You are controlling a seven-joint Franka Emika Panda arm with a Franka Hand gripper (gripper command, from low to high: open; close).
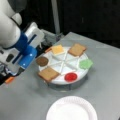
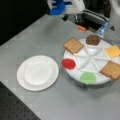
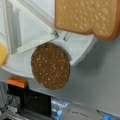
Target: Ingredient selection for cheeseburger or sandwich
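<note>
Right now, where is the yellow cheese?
The yellow cheese lies on the divided white tray at its back edge in a front view, between the round patty and a bread slice.
</note>
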